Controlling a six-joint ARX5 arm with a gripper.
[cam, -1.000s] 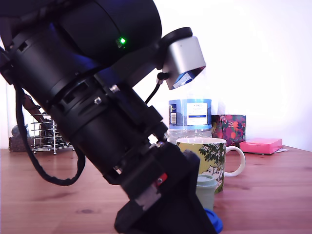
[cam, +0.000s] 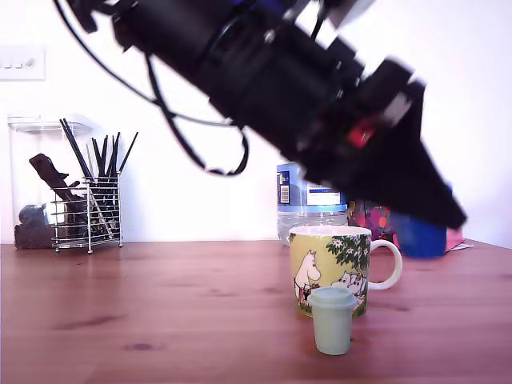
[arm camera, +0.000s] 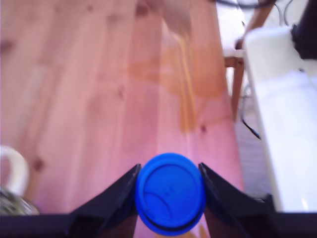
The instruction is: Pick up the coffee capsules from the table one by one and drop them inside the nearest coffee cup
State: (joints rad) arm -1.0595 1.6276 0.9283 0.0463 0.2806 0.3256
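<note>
Gripping with the gripper (arm camera: 170,199): closed to pod width on the blue capsule (arm camera: 171,192), one finger on each side, flat round face toward the wrist camera. Carried in the air above the table (cam: 160,304), blurred, off to the exterior view's right of the coffee cup (cam: 332,268). Judged mid-carry. Bring across until centred over the cup's white mouth, then lower close to the rim before opening, so no bounce-out. Stay off the handle side. Avoid sweeping low: green capsule (cam: 332,320) standing on the table just in front of the cup, contact unclear. Mind the water bottle (cam: 308,212) behind.
</note>
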